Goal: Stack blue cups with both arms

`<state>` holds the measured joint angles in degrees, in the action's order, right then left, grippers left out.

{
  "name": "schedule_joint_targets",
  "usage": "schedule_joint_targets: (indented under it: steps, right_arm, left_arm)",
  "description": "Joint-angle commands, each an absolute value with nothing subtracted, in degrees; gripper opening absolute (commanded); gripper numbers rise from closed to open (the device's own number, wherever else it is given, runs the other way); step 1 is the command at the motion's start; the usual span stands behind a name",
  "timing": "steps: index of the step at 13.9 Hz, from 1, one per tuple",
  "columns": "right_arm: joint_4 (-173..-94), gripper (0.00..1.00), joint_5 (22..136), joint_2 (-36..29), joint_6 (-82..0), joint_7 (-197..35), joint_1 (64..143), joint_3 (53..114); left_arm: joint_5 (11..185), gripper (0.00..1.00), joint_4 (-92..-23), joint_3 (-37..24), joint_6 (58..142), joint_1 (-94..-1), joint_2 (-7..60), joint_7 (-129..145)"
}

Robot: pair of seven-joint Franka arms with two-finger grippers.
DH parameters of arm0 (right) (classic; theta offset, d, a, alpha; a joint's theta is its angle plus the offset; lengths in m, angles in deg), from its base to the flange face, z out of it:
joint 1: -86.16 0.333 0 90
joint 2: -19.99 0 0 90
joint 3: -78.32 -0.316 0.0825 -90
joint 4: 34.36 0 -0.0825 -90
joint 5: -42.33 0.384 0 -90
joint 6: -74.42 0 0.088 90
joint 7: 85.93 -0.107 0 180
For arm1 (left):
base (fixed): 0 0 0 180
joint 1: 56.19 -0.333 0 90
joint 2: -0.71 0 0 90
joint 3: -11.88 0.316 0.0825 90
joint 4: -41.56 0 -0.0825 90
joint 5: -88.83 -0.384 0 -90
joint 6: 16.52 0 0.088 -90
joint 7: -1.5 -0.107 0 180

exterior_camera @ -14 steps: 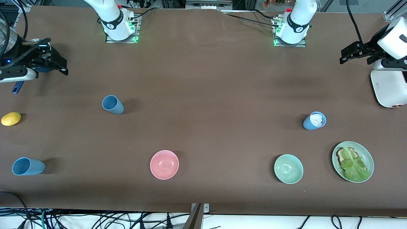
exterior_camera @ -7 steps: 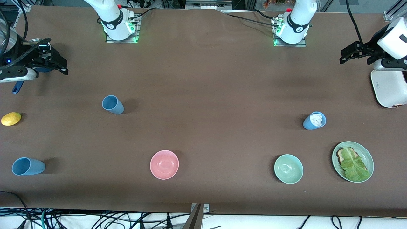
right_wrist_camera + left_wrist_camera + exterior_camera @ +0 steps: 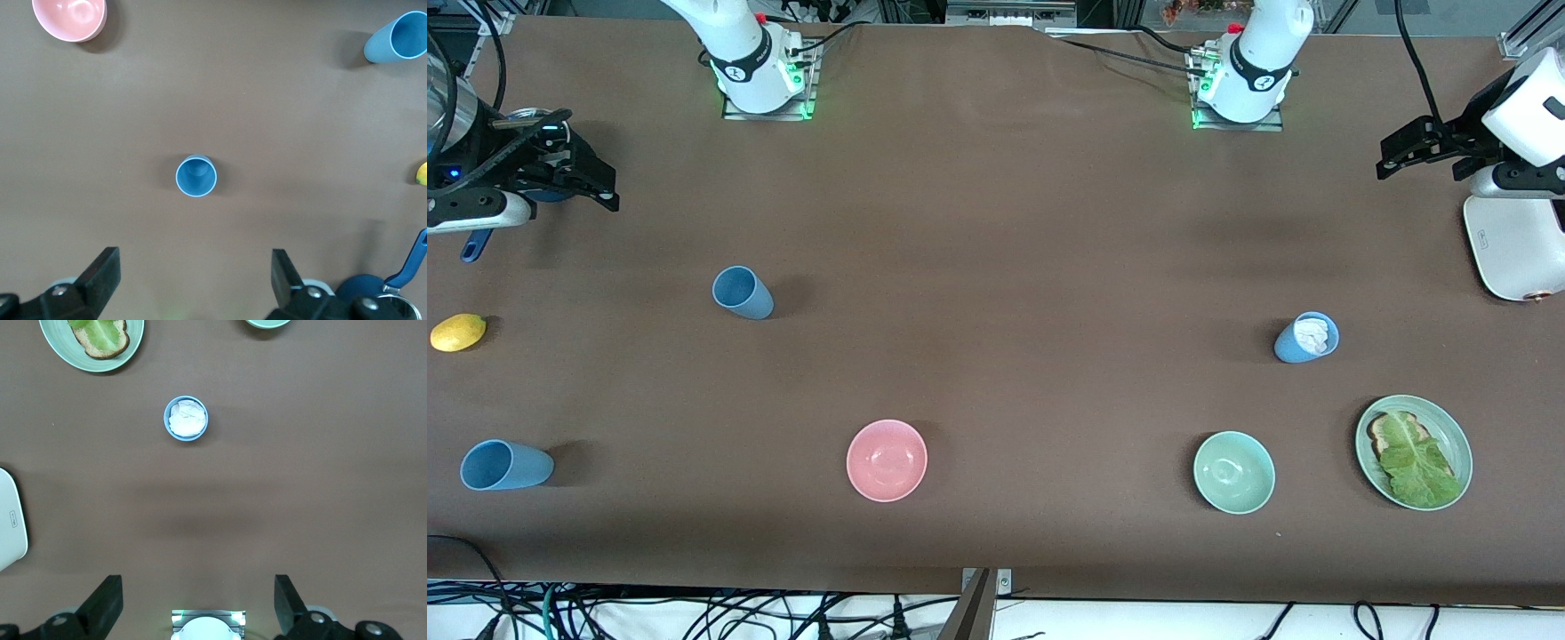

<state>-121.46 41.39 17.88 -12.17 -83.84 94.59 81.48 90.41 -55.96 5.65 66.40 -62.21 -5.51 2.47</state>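
Observation:
Three light-blue cups stand upright on the brown table. One cup (image 3: 743,292) is toward the right arm's end and shows in the right wrist view (image 3: 196,176). A second cup (image 3: 505,465) stands nearer the front camera, at that end's edge (image 3: 397,37). The third cup (image 3: 1305,338), toward the left arm's end, holds crumpled white stuff (image 3: 186,418). My right gripper (image 3: 596,188) is open and empty, raised over the right arm's end (image 3: 195,283). My left gripper (image 3: 1396,153) is open and empty, raised over the left arm's end (image 3: 198,603).
A pink bowl (image 3: 887,460) and a mint-green bowl (image 3: 1233,472) sit nearer the front camera. A green plate (image 3: 1464,444) holds toast and lettuce. A lemon (image 3: 458,332) and a blue-handled pot (image 3: 476,244) lie at the right arm's end, a white appliance (image 3: 1516,244) at the left arm's end.

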Motion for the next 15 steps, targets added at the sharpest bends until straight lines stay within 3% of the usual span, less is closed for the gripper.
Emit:
schedule_joint_targets:
  steps: [1, 11, 15]
  right_arm:
    - [-120.23, 1.0, 40.92, 17.44, -11.1, -83.83, 94.34, 81.22]
    - [-119.97, 1.0, 40.57, 17.62, -10.92, -83.21, 94.34, 81.13]
    - [-120.06, 1.0, 41.01, 17.36, -11.54, -80.48, 94.25, 81.39]
  left_arm:
    - [91.29, 1.0, -55.74, 5.46, 66.53, -62.78, -5.45, 1.24]
    - [91.38, 1.0, -55.65, 5.46, 66.71, -62.69, -5.27, 1.24]
    - [91.46, 1.0, -51.09, 5.37, 65.75, -62.78, -1.58, 2.03]
